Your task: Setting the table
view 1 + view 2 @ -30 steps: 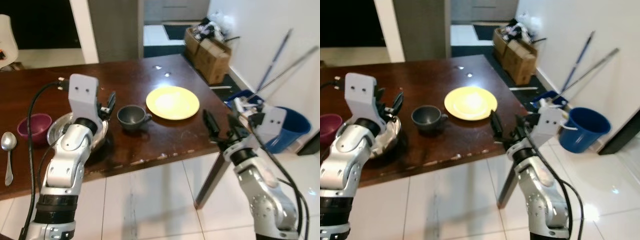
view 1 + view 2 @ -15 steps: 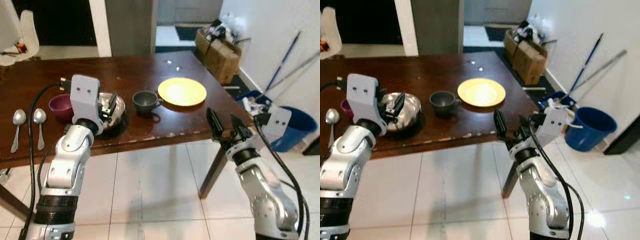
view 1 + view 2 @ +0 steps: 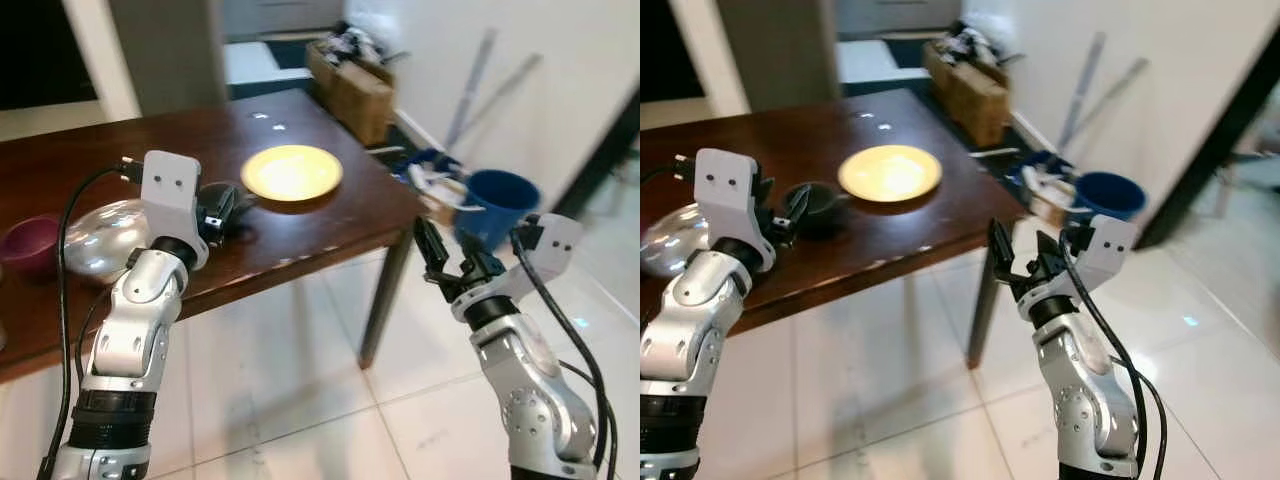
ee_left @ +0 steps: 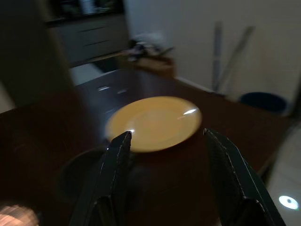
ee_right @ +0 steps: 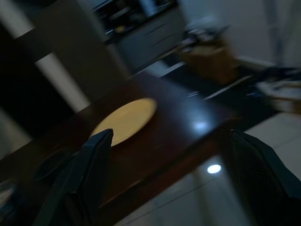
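Yellow plate point(image 3: 291, 172) sits near the surface point(image 3: 330, 225) corner edge. Left claw point(image 3: 222, 208) gapes near the dark cup; right claw point(image 3: 452, 262) gapes beyond the edge, over floor point(image 3: 300, 400).

Head stereo pair looking down at table point(image 3: 330, 225), both wrist cameras facing yellow plate point(image 4: 155, 123) nearby

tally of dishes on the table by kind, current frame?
yellow plate: 1
dark cup: 1
steel bowl: 1
maroon bowl: 1
Total: 4 on the table
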Controlling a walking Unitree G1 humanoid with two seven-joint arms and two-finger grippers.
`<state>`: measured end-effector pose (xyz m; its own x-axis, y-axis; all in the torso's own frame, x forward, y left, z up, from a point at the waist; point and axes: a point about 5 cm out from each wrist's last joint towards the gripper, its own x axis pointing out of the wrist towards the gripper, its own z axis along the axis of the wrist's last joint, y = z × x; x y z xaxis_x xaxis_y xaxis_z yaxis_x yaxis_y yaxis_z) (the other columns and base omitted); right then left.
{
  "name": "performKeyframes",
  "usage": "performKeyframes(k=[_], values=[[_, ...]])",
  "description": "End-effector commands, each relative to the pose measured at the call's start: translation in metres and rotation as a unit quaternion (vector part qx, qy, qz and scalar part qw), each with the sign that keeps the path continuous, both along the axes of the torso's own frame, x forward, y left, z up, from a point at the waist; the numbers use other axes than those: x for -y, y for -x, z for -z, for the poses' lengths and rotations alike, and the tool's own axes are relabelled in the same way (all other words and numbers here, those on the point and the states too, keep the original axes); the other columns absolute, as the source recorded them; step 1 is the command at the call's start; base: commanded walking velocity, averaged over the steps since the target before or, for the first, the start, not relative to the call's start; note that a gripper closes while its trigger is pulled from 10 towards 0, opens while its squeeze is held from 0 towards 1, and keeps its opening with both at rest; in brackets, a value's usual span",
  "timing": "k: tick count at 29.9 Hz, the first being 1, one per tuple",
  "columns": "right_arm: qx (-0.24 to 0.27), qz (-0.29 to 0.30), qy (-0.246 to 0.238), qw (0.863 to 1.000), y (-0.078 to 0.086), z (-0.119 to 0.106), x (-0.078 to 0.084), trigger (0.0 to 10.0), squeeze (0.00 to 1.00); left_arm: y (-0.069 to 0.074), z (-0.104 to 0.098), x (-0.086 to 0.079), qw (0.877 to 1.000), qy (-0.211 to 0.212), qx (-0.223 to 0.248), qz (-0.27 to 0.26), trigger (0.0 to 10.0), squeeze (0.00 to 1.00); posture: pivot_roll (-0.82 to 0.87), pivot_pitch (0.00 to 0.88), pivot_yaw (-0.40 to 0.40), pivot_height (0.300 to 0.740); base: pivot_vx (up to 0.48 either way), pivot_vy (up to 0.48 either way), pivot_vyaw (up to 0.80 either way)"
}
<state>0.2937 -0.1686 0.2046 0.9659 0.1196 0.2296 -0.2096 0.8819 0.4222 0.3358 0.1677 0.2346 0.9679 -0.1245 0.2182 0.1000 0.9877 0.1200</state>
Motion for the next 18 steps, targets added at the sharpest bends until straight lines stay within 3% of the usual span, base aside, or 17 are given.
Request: performKeyframes(k=[1,18], values=[[-0.006,-0.003,-0.008,1.000,-0.0006,0.0009,-0.0015,10.0,0.00,-0.0006,0.0026,0.0007,1.000,0.002,-0.010,0.003,10.0,0.00,-0.10,0.000,0.052,0.740,0.000,0.000,-0.80],[-0.010,-0.002,-0.039,0.999,-0.0016,-0.0004,0.0012,10.0,0.00,0.0001,0.0042,0.0018,1.000,0.001,-0.014,0.005,10.0,0.00,-0.10,0.000,0.051,0.740,0.000,0.000,-0.80]])
